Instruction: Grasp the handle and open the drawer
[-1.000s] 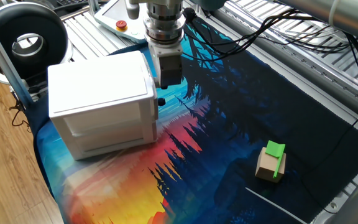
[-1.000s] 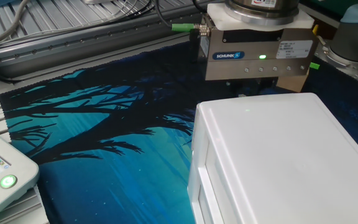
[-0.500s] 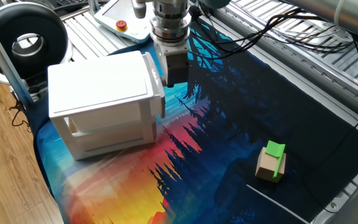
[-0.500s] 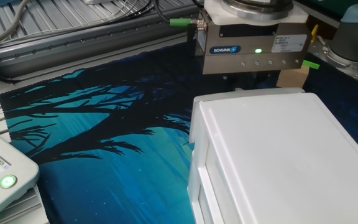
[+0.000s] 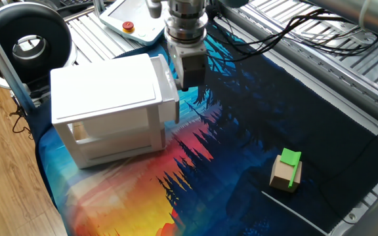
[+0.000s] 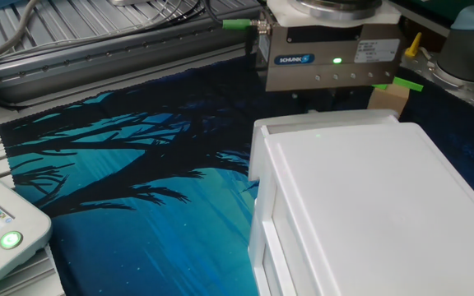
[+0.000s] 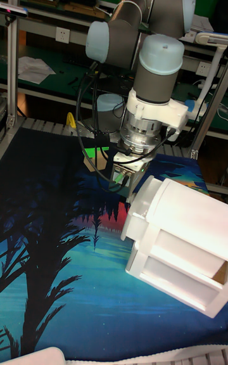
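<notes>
A white box cabinet [image 5: 107, 108] lies on the printed mat. Its upper drawer [image 5: 168, 92] sticks out a few centimetres from the cabinet's right face; the drawer [image 6: 323, 126] shows as a white ledge past the cabinet top [image 6: 369, 205]. My gripper [image 5: 184, 84] points down right against the drawer front and is shut on the handle, which its fingers hide in every view. In the tall fixed view the gripper [image 7: 128, 181] sits at the upper left corner of the drawer front [image 7: 140, 213].
A wooden block with a green top [image 5: 287, 169] stands on the mat to the right, behind the gripper as the block [image 6: 389, 93] in the other fixed view. A teach pendant [image 5: 126, 16] and a black round device [image 5: 26, 38] lie beyond the mat. Cables [image 5: 294, 29] run over the aluminium rails.
The gripper has moved away from the cabinet, and the drawer front has come out with it, from flush to a few centimetres open.
</notes>
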You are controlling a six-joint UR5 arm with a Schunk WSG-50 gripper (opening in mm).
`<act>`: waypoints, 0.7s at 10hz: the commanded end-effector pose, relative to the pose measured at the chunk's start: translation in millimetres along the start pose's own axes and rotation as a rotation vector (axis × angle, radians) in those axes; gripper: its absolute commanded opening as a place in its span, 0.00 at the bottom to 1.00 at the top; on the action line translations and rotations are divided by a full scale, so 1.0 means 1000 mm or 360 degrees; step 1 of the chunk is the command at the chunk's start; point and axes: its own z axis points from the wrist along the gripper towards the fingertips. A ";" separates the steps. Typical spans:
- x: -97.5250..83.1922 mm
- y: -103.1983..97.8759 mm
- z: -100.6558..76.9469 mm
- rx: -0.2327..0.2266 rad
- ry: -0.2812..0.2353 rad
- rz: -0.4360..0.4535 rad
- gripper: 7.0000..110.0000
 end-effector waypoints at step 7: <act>0.026 -0.002 -0.001 0.0001 -0.0032 -0.0029 0.00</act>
